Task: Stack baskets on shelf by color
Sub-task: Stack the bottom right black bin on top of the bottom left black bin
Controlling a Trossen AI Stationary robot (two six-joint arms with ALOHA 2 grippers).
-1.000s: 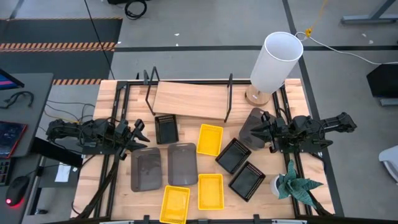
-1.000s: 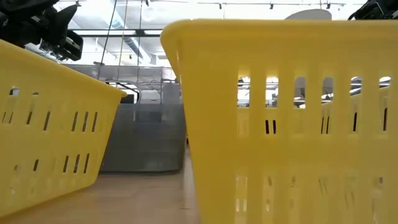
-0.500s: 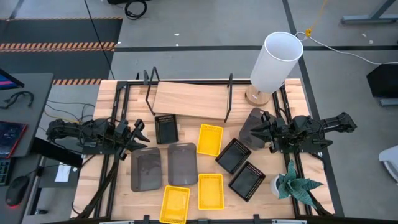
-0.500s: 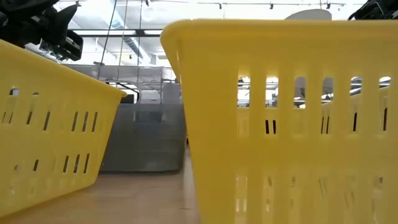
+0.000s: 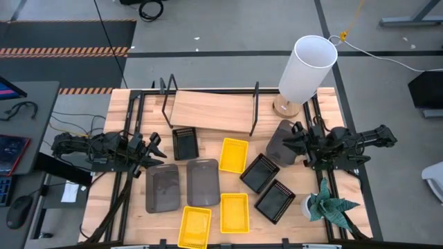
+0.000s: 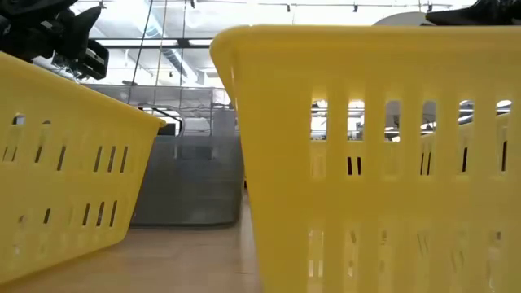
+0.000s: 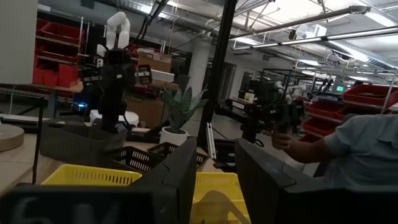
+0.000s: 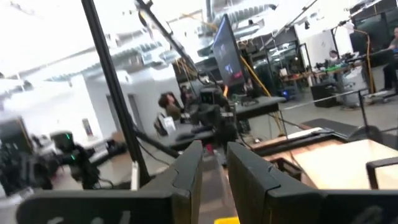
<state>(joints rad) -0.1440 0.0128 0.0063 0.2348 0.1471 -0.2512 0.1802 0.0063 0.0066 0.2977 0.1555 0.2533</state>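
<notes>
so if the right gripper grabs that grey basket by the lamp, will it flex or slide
The grey basket is shallow thin-walled plastic, so it is probably light and may flex under a rim pinch. On the smooth wooden table it would likely slide if pushed. The right gripper hovers at it.

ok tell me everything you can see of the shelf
The shelf is a light wooden plank in a black wire frame with upright loops at both ends. It stands at the back of the table, slightly skewed, nothing on it. A black basket lies just in front; whether they touch is unclear.
</notes>
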